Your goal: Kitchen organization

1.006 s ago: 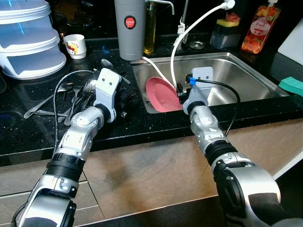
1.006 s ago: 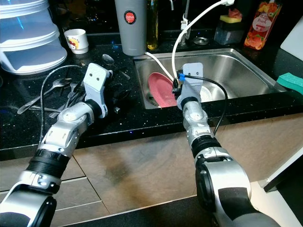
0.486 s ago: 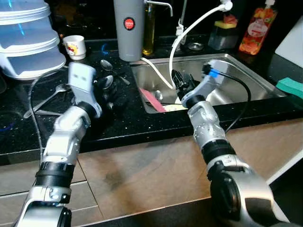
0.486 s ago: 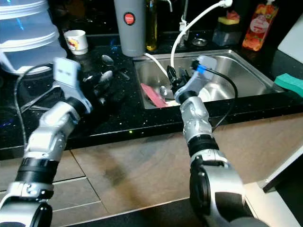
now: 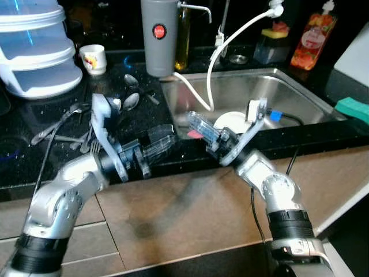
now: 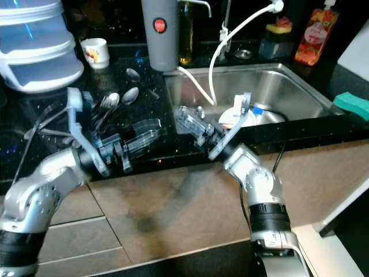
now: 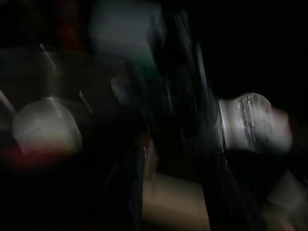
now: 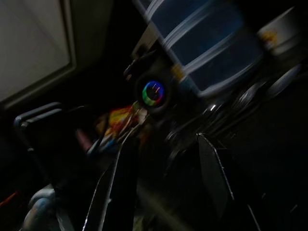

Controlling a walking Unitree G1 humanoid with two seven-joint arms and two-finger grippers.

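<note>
You have both arms drawn back to the front edge of the black worktop [image 5: 34, 156], their fingers pointing toward each other over the edge. Your left gripper [image 5: 154, 149] lies just in front of the scattered cutlery [image 5: 106, 107], and its jaws look spread a little with nothing between them. Your right gripper [image 5: 203, 127] reaches from the sink's near rim toward the left one, its jaws also parted and empty; the right wrist view shows two fingers [image 8: 118, 178] with a clear gap between them. The two sets of fingertips are near each other but apart. In the steel sink [image 5: 288, 95], a white plate [image 5: 230, 121] lies on the bottom just behind your right wrist, and a sliver of something red [image 5: 195, 134] shows at the near rim beside the right fingers. A white hose [image 5: 230, 40] curves from above down into the sink. Behind the cutlery stand a small white cup [image 5: 92, 59], a grey cylindrical container [image 5: 159, 36] and stacked white tubs [image 5: 37, 52]. A green sponge [image 5: 353, 107] rests on the worktop to the right of the sink. The left wrist view is dark and blurred.
</note>
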